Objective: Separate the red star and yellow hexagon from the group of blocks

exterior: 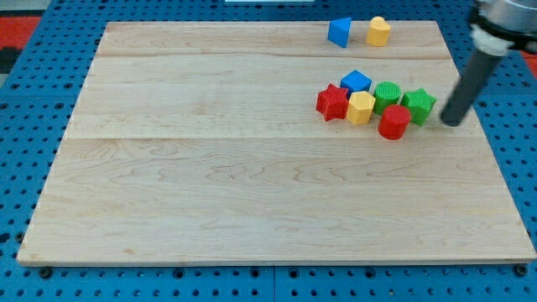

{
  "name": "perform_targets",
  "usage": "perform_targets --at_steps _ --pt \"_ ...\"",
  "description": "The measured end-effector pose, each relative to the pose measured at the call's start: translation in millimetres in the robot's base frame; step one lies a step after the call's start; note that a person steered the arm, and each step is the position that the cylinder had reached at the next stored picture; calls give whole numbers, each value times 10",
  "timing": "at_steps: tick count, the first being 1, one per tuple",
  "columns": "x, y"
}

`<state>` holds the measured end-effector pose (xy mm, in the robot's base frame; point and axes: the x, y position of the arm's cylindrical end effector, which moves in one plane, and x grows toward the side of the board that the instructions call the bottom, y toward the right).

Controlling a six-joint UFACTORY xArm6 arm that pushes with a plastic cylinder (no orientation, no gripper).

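Separation not begun, judging by the layout. Red star (pixel 332 102) sits at the left end of the cluster in the right-centre of the frame, touching the yellow hexagon (pixel 361 108) just to its right. Hexagon in turn pressed against the blue cube (pixel 356 81) above it and the green cylinder (pixel 387 95) to its upper right. Further right, red cylinder (pixel 393 122) at the cluster's lower edge and green star (pixel 419 104) at its right end, all packed close. Two loose pieces well apart near the top edge of the bench (pixel 210 184): a blue block (pixel 339 32) of unclear shape and a yellow block (pixel 378 31) with a rounded top.

No claw on this arm, so no wide, narrow or holding state to report; only a rod. My tip (pixel 451 122) stands just right of the green star, not visibly touching it, on the far side of the cluster from the two target pieces.

Everything left to do: star and hexagon both need pushing clear, probably leftward or downward into open wood. From the present spot, a push leftward would likely shove the whole group together rather than split it.
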<state>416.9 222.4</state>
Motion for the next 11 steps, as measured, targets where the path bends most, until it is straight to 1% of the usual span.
perform_targets --at_steps 1,3,7,8,10,11 --pt "-9 -190" --pt "-9 96" --pt "-9 145" --pt "-9 -60" --pt "-9 -810" --pt "-9 -907"
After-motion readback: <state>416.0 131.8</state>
